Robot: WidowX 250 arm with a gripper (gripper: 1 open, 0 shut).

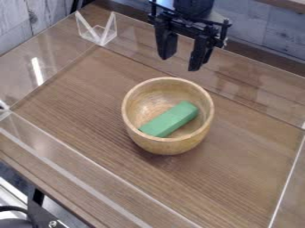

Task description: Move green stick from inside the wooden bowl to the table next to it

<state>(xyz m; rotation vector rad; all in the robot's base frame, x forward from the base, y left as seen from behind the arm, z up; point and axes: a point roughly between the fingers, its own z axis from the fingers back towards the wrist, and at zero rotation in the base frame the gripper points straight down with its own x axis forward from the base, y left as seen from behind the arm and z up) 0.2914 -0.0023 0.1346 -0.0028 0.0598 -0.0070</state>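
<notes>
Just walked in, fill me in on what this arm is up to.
A single robot arm's gripper hangs above the table, behind the wooden bowl, pointing down, its fingers slightly apart and holding nothing. The green stick lies inside the bowl, untouched. So the job of moving the stick out onto the table beside the bowl has not been done.

clear triangular stand (95, 29) | far left corner | grey wall (268, 27) behind
</notes>
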